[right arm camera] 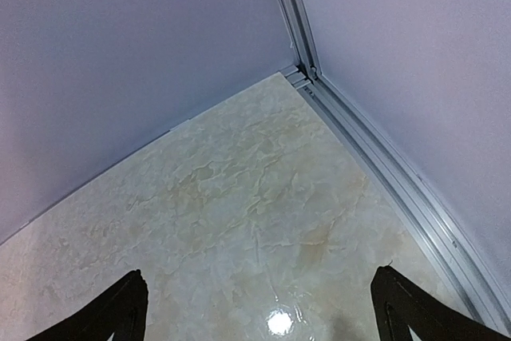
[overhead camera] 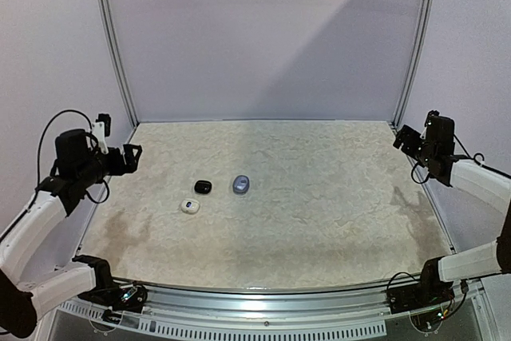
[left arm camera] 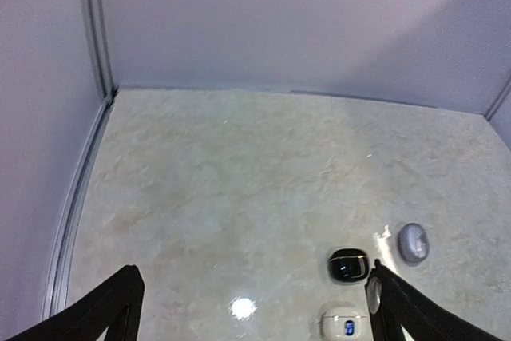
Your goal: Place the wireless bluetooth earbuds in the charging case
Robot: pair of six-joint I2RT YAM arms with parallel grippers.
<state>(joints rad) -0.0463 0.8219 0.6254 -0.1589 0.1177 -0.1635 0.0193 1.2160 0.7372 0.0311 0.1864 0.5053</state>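
Three small rounded charging cases lie left of the table's middle: a black case [overhead camera: 203, 186], a grey case [overhead camera: 241, 184] and a white case [overhead camera: 190, 207] with a blue mark. All three look closed. The earbuds are hidden or out of view. My left gripper [overhead camera: 132, 157] hovers open at the left edge, well left of the cases. In its wrist view the black case [left arm camera: 349, 265], grey case [left arm camera: 413, 242] and white case [left arm camera: 343, 325] sit by the right finger, and nothing lies in the left gripper [left arm camera: 254, 277]. My right gripper [overhead camera: 403, 137] hangs open at the far right, and the right gripper [right arm camera: 259, 277] is empty.
The marbled tabletop [overhead camera: 319, 197] is enclosed by pale walls with metal corner rails [overhead camera: 112, 45]. A rail [right arm camera: 383, 165] runs along the table edge under the right gripper. Both arm bases are clamped at the near edge.
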